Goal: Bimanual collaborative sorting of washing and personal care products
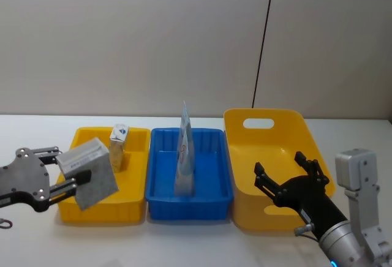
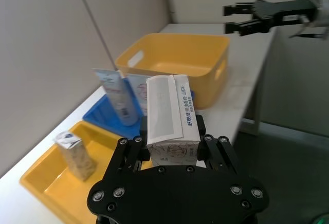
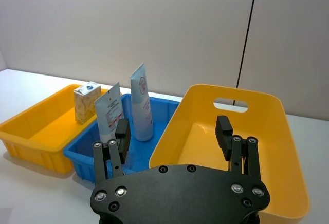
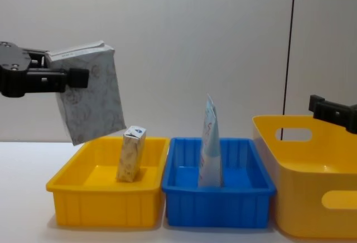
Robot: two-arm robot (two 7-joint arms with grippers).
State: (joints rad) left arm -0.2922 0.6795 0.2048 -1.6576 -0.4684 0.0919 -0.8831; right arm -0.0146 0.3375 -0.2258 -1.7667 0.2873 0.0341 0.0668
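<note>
The left gripper (image 1: 73,164) hangs above the front left corner of the small yellow bin (image 1: 131,209), its fingers (image 2: 205,144) clamped on the two broad faces of a cream carton (image 1: 92,172). In the chest view that carton is tilted and well clear of the bin's rim. A second carton (image 1: 118,146) stands inside this bin near the back wall, leaning slightly, with its blue mark on top. Just beside it to the right is the blue bin (image 1: 190,209), the two walls touching or nearly so. A pale tube (image 3: 141,103) stands upright in the blue bin with its flat end up. The right wrist view shows a second tube (image 3: 109,108) close beside it, its white, red-printed face turned outward. Next comes the large yellow bin (image 1: 269,215), with a handle slot in its far wall. The right gripper (image 1: 280,166) hovers over this bin's front part, its fingers spread wide and holding nothing.
</note>
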